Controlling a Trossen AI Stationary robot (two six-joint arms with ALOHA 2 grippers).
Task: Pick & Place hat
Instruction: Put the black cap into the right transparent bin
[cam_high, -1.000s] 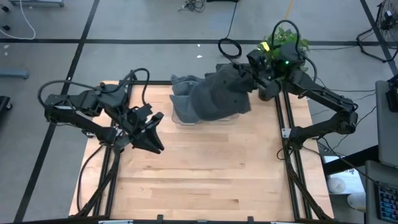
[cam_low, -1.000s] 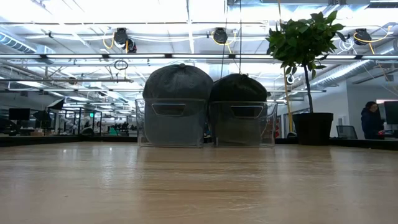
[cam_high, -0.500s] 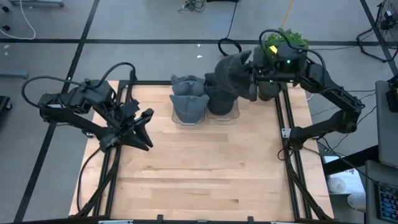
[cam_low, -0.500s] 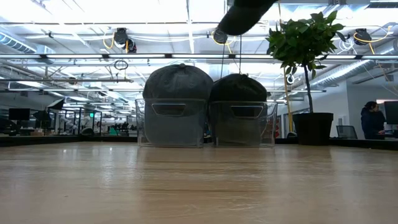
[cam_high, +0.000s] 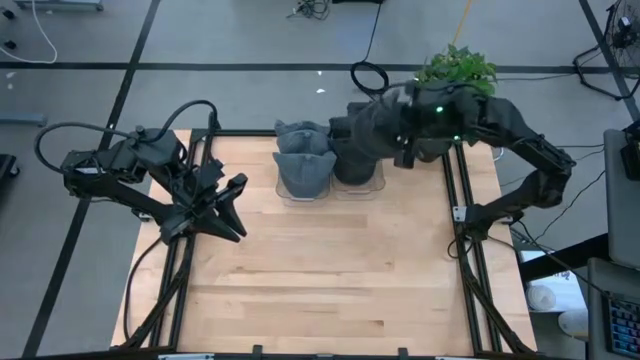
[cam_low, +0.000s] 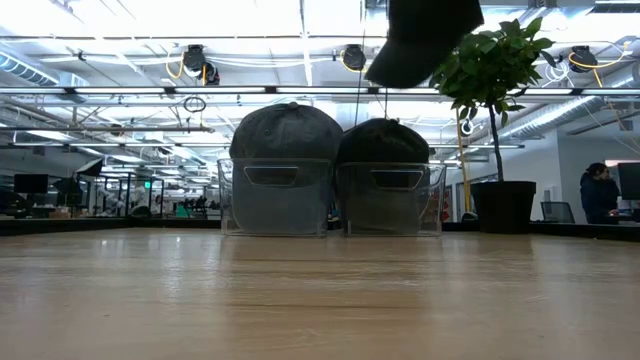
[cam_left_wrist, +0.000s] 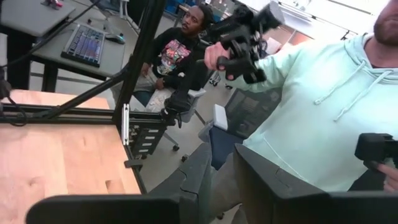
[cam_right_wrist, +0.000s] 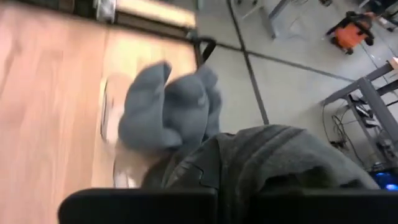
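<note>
The right gripper (cam_high: 400, 140) is clamped on a dark hat (cam_high: 372, 128), holding it in the air above the back edge of the table (cam_high: 330, 280), over the right one of 2 clear bins (cam_low: 388, 198). In the low view the hat (cam_low: 420, 40) hangs well clear of the hat stacks (1 grey, 1 darker) in those bins. The left gripper (cam_high: 237, 203), fingers nearly together and empty, waits over the table's left side, near a potted plant (cam_low: 492, 110) only in the sense of sharing the scene
</note>
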